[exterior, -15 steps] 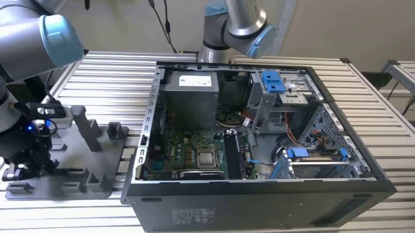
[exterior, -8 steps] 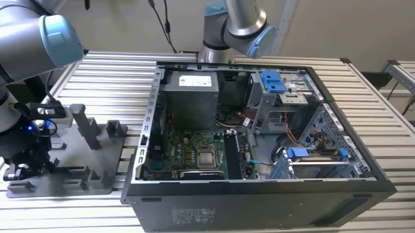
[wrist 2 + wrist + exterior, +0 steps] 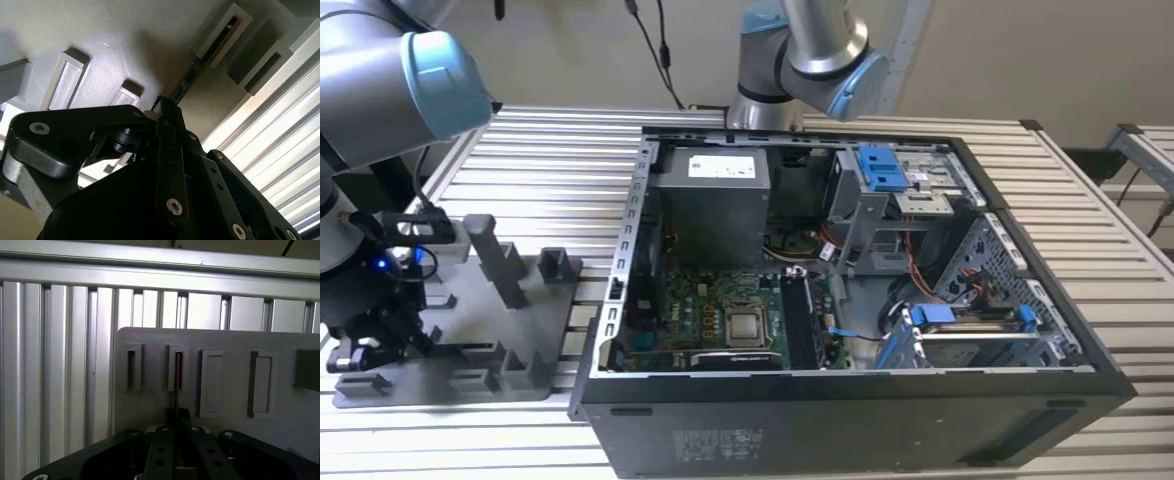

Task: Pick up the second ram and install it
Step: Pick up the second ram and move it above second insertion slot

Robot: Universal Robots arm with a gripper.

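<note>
**Position.** In both wrist views the gripper (image 3: 177, 415) stood over the grey tray (image 3: 230, 340). The second ram (image 3: 178, 385) was seen edge-on as a thin dark strip. Its far end sat in one of the tray's upright slots and its near end ran in between the jaws. The jaws were closed on the ram, with no gap visible on either side of it. In the exterior view the arm (image 3: 374, 100) hung over the tray at that view's left. It was well apart from the open computer case (image 3: 854, 400) and its black motherboard slots (image 3: 797, 320) on the slatted tabletop (image 3: 1121, 300).

**Step in hand.** This was judged to be the pick-up. It would be done well by keeping the grip centred on the strip and the strip parallel to the slot walls. Any tilt would likely bind or flex the board.

**Markings.** A white label on the power supply (image 3: 723, 167) and print on the case's outer panel (image 3: 720, 440) were too small to read. The ram's own label faced away.
</note>
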